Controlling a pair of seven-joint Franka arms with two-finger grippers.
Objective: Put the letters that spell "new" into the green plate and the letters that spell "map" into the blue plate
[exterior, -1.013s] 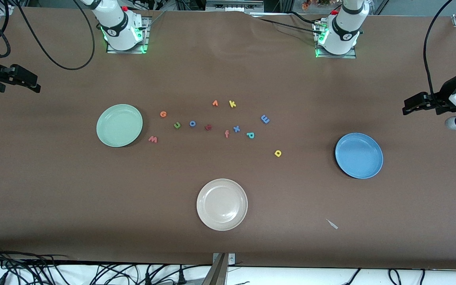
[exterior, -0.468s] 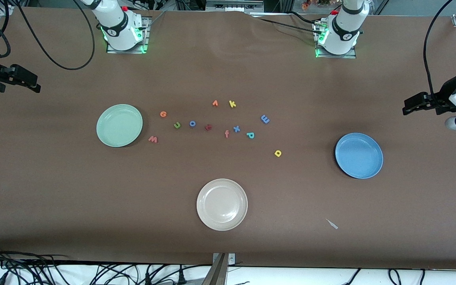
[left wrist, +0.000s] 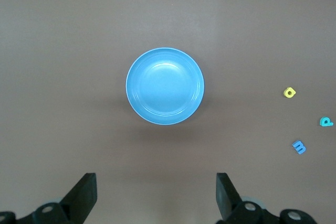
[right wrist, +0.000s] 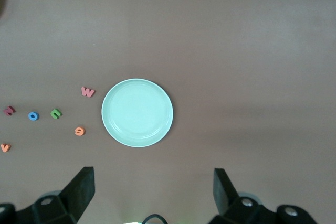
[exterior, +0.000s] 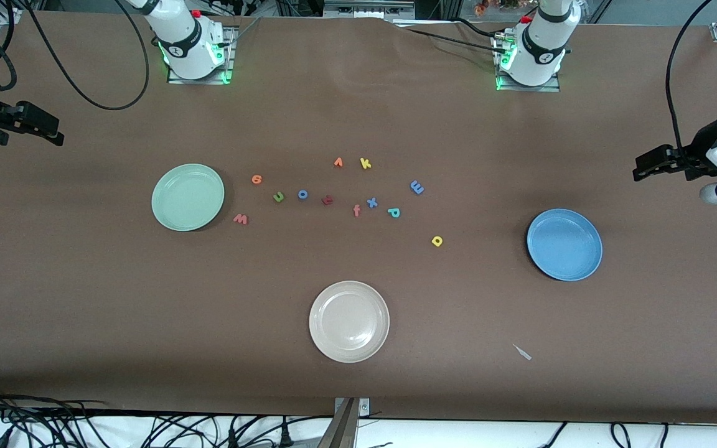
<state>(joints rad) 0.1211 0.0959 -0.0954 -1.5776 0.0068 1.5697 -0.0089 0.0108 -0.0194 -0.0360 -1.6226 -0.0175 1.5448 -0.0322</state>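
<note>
Waiting high at each bench end, the left tool (left wrist: pixel 154 198) hangs wide over the blue plate (exterior: pixel 564 244) and the right tool (right wrist: pixel 152 195) wide over the green plate (exterior: pixel 188 196) (both empty); all six wanted letters lie between these plates.

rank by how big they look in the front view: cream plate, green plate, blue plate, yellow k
1. cream-white plate, nearest the camera, so partly unsure
2. blue plate and green plate look about alike
3. yellow "k", far smallest
</note>
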